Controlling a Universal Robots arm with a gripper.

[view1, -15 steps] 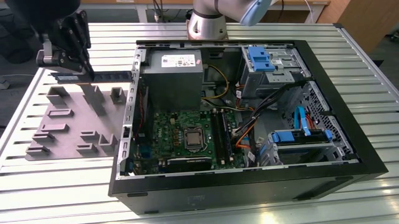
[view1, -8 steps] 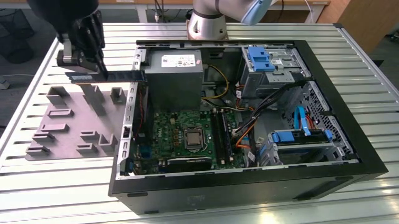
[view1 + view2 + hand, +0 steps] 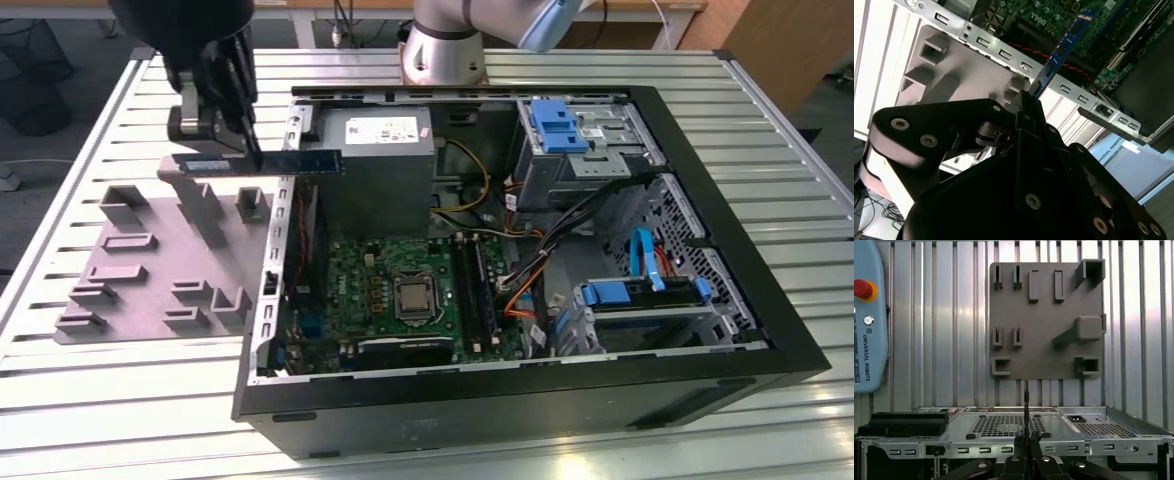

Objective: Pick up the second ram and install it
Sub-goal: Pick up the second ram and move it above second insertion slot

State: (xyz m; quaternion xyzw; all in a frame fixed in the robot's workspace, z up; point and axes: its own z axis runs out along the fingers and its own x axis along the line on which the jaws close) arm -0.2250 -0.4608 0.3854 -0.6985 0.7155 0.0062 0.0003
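The second ram (image 3: 304,162) is a thin blue-green stick held level above the case's wall on the exterior view's left, between the grey fixture plate (image 3: 154,265) and the motherboard (image 3: 400,290). My black gripper (image 3: 251,150) is shut on it near its middle. In the second wrist view the ram (image 3: 1064,45) runs out from my gripper (image 3: 1030,100) toward the green board. In the first wrist view the ram (image 3: 1026,405) is seen edge-on, a thin dark line rising from my gripper (image 3: 1026,442). The long black memory slots (image 3: 471,290) lie beside the processor socket.
The open black computer case (image 3: 534,400) lies on a slatted metal table (image 3: 80,400). It holds a grey power supply (image 3: 380,150), blue drive-bay clips (image 3: 554,125) and loose cables (image 3: 534,270). The fixture plate (image 3: 1046,320) has raised holders. A teach pendant (image 3: 869,315) lies nearby.
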